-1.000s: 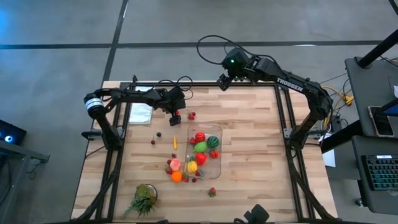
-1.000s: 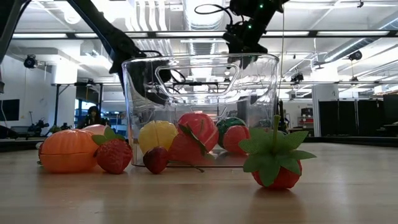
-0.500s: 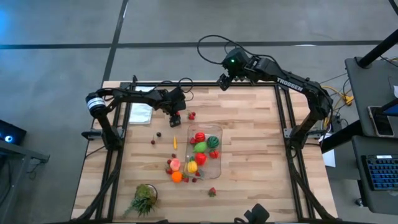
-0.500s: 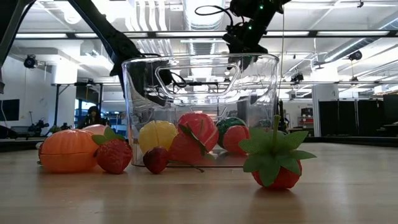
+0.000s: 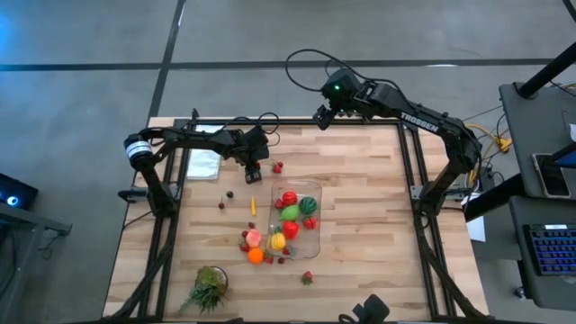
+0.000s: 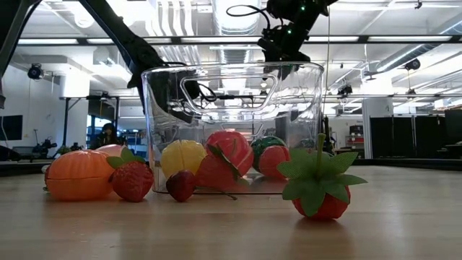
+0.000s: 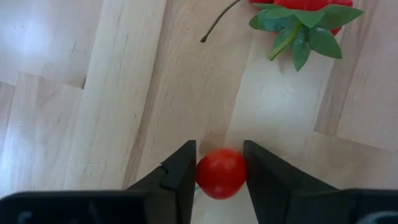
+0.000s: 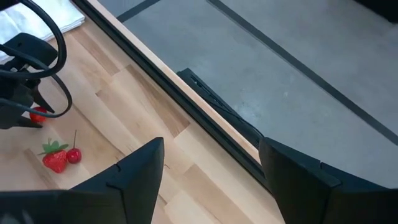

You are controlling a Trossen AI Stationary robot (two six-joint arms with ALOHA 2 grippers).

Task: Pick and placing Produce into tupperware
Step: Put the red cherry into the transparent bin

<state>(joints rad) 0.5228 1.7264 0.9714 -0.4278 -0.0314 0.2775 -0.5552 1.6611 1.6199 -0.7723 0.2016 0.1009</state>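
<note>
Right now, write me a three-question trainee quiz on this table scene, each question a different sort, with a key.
1. True or false: the left gripper has its fingers on either side of a small red round piece.
2. Multiple choice: the right gripper is A) inside the tupperware; B) at the table's far edge, away from the produce; C) over the leafy tuft.
3. Fill in: in the low view, the orange piece lies ____ the tupperware.

Key: 1 true; 2 B; 3 outside.
</note>
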